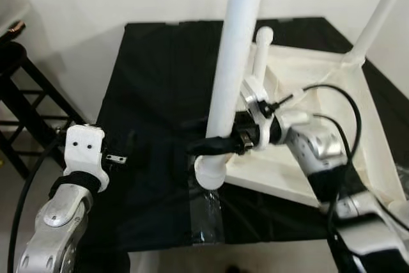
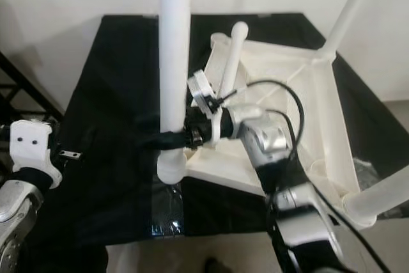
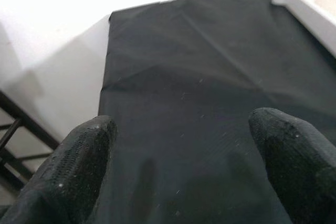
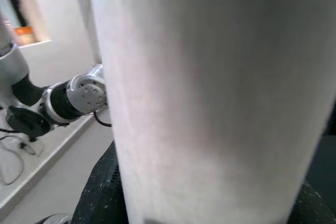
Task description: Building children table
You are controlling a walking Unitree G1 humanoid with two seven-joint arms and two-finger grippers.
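Observation:
A white children's table (image 1: 364, 126) lies upside down on a black cloth (image 1: 160, 75), its legs pointing up. My right gripper (image 1: 214, 145) is shut on the near-left white leg (image 1: 233, 62), low down close to where it meets the table corner. In the right wrist view that leg (image 4: 210, 93) stands right in front of the camera, with black fingers (image 4: 100, 187) hugging its sides. My left gripper (image 3: 184, 145) is open above bare cloth to the left of the table, holding nothing. Its white wrist (image 1: 84, 150) sits at the cloth's left side.
Other legs stand at the back right (image 1: 377, 17) and near right (image 2: 383, 199), and one lies loose in the upturned table top. A dark wooden stool (image 1: 25, 94) stands left of the cloth by the white wall. Clear tape (image 1: 208, 215) marks the cloth's front edge.

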